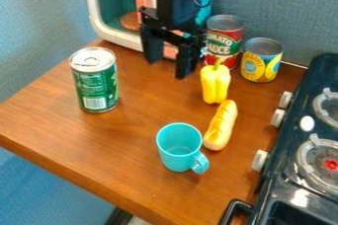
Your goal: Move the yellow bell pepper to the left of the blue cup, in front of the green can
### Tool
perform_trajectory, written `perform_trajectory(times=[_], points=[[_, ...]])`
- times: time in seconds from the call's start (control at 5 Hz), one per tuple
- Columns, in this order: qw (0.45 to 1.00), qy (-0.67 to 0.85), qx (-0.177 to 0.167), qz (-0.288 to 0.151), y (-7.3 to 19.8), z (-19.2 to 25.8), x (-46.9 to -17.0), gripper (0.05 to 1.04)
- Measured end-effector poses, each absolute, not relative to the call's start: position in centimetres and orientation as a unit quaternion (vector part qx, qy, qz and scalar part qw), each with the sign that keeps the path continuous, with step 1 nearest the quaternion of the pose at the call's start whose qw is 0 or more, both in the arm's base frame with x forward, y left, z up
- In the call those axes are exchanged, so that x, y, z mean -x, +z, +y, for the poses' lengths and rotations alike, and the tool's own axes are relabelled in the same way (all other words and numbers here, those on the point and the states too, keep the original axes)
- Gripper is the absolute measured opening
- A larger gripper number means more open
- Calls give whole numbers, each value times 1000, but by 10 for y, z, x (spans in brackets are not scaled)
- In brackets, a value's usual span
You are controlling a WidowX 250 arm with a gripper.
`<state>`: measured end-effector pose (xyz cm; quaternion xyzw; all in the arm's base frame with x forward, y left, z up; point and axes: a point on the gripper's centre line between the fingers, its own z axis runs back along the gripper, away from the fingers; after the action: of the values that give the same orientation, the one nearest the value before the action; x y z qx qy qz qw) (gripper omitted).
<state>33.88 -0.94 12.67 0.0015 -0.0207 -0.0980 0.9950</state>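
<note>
The hand is held over the desk, its two fingers spread apart; behind it is placed a toy microwave; nearest to it, towards the right, the yellow bell pepper is seen on the desk, with a red-labelled can and a yellow-labelled can set behind; near the pepper's lower end is laid a toy baguette; beside that is stood a turquoise mug; a green can is stood at the left, a toy stove at the right.
</note>
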Motion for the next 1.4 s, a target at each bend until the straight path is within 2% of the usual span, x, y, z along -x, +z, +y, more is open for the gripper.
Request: perform_trajectory(times=[0.2, 0.6, 1.0, 1.4], points=[[995, -99, -4, -27, 133, -10, -361, 1001], [994, -109, -2, -4, 117, -19, -393, 1001], [992, -123, -5, 8, 100, -39, -409, 1001], [992, -129, -9, 10, 95, -48, -419, 1001]])
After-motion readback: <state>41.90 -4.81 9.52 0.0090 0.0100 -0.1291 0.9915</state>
